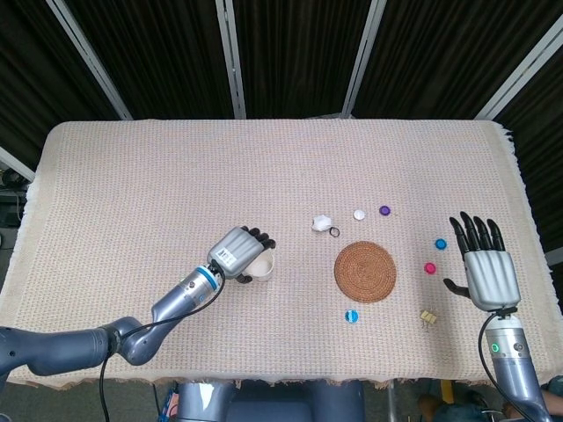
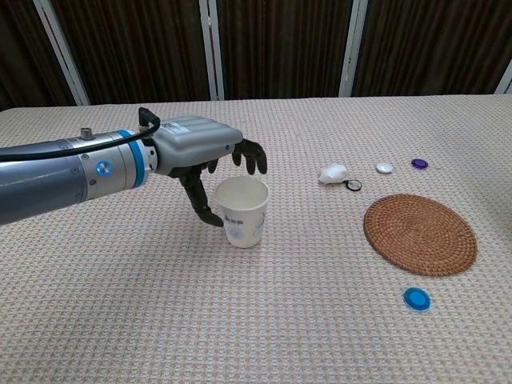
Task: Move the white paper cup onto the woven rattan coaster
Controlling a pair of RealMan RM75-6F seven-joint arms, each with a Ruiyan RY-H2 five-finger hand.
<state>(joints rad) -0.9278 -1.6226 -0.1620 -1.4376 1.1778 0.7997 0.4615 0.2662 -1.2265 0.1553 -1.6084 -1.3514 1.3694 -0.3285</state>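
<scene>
A white paper cup (image 2: 244,211) stands upright, mouth up, inside the curl of the left hand (image 2: 200,152), whose dark fingers (image 2: 250,158) arch over its rim and down its side. Whether they grip it or only cage it cannot be told. The cup seems to sit on or just above the tabletop (image 1: 176,167). The woven rattan coaster (image 1: 365,272) lies flat beyond the fingers, toward the robot's right. The right hand (image 1: 488,268) holds nothing, its fingers spread wide, past the coaster's far side.

A lab test bench: cloth-covered table (image 1: 264,158) before black curtains (image 1: 290,53) on metal frames.
</scene>
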